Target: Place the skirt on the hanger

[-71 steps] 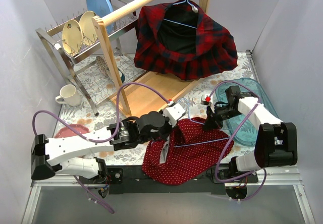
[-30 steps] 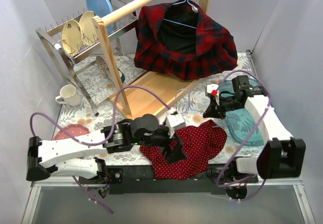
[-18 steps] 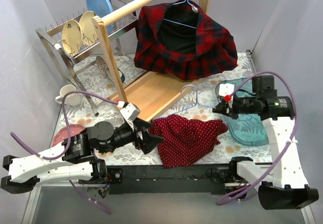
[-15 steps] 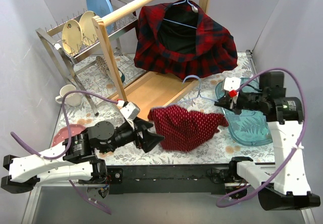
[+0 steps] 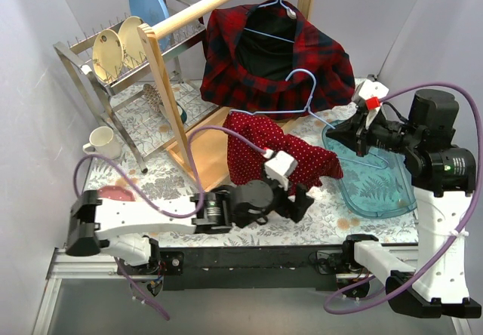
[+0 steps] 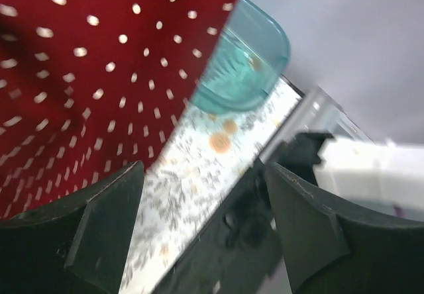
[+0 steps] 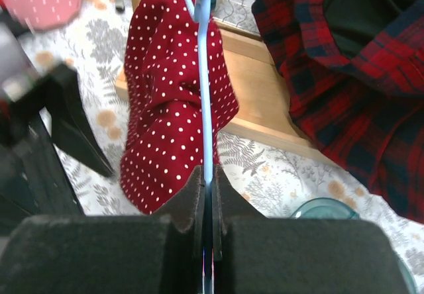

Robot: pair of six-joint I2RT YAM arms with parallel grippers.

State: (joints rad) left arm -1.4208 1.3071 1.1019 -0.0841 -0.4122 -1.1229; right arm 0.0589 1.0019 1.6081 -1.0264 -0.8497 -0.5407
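The red skirt with white dots (image 5: 260, 150) hangs folded over a light blue wire hanger (image 5: 308, 86), lifted off the table in front of the wooden rail's base. My right gripper (image 5: 341, 133) is shut on the hanger's wire at its right end; in the right wrist view the wire (image 7: 207, 108) runs straight out of the closed gripper (image 7: 207, 175) with the skirt (image 7: 172, 108) draped below it. My left gripper (image 5: 300, 203) is raised above the table just under the skirt's lower right edge. It is open (image 6: 205, 228) with nothing between its fingers, and the skirt (image 6: 79, 75) fills the upper left.
A red-and-black plaid garment (image 5: 317, 56) hangs on another hanger from the wooden rail (image 5: 204, 7) at the back. A teal tray (image 5: 377, 192) lies at the right, a dish rack (image 5: 113, 63) with plates at the back left, a mug (image 5: 100, 142) and a red dish (image 5: 113, 193) at the left.
The right arm has raised the hanger up and back, lifting the skirt off the table so it hangs. The left gripper has moved right, under the skirt, and opened.
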